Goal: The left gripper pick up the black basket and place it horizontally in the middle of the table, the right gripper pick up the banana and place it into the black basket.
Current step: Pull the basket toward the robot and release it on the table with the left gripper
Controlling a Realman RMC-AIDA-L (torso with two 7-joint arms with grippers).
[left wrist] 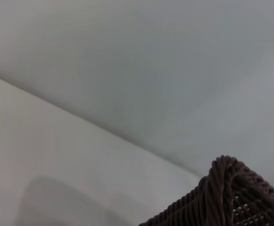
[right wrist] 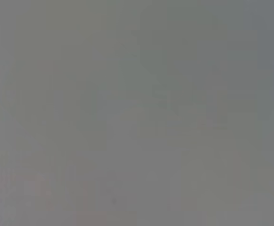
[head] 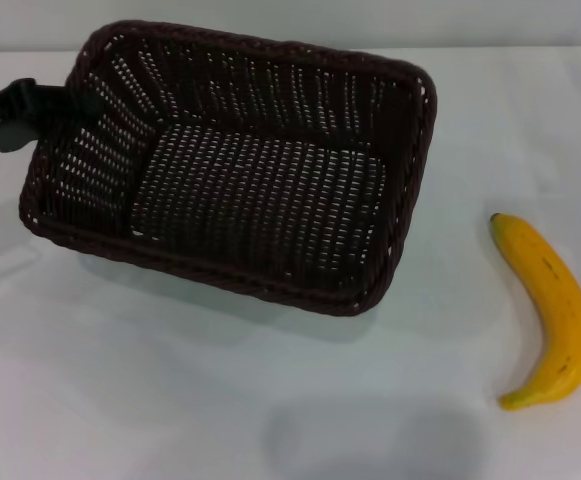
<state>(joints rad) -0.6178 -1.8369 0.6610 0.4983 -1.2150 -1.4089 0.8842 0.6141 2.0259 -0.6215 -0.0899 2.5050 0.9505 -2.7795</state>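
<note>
- My left gripper (head: 75, 103) reaches in from the left edge of the desk (head: 170, 400) and meets the black basket (head: 240, 165) at its left short wall, a slim dark finger lying against the braided rim.
- The finger touches the rim, but I cannot tell whether my left jaws are clamped on the wall or only resting against it.
- The basket sits toward the far left part of the desk, turned at a slant, its long side running from the left edge toward the middle; its near edge seems to throw a shadow beneath it, so it may be tilted up.
- My left wrist view catches only one woven corner of the basket (left wrist: 226, 197) over the pale desk.
- The banana (head: 550, 310) lies alone on the desk near the right edge, well apart from the basket, curved, with its dark tips pointing far and near.
- My right gripper is nowhere in view; its wrist view is a plain grey blur.
</note>
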